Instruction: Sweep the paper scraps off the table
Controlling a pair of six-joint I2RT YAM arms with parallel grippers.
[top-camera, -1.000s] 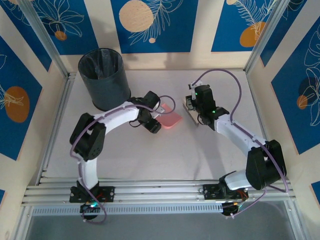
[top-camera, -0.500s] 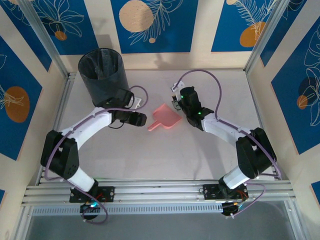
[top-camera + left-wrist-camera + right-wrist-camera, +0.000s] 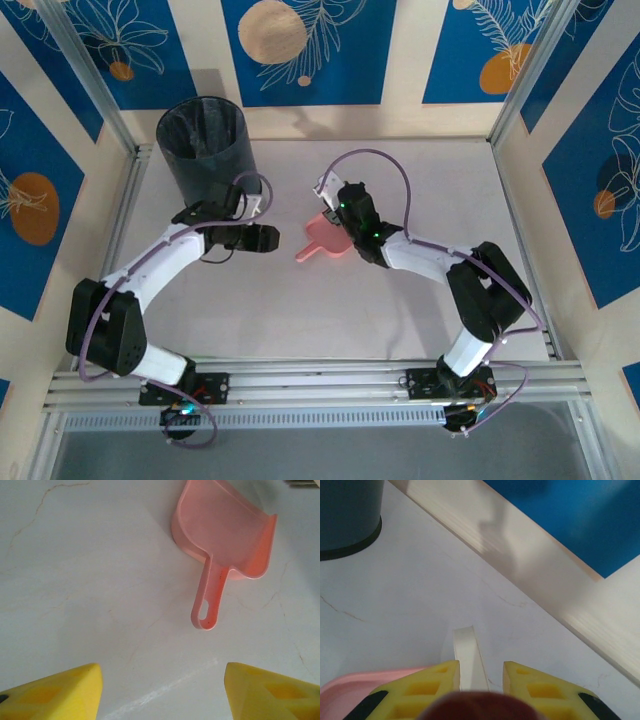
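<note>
— Can you read anything from where you stand? A label, a brand, a number?

— No, nothing legible. The pink dustpan [image 3: 220, 535] is plain plastic, and so is the dark bin [image 3: 205, 150].

— What about the blue wall panels [image 3: 300, 50]?

— Only white leaf drawings and orange circles, no letters.

— And the table [image 3: 300, 310]?

— White with faint hairline marks. No writing.
</note>
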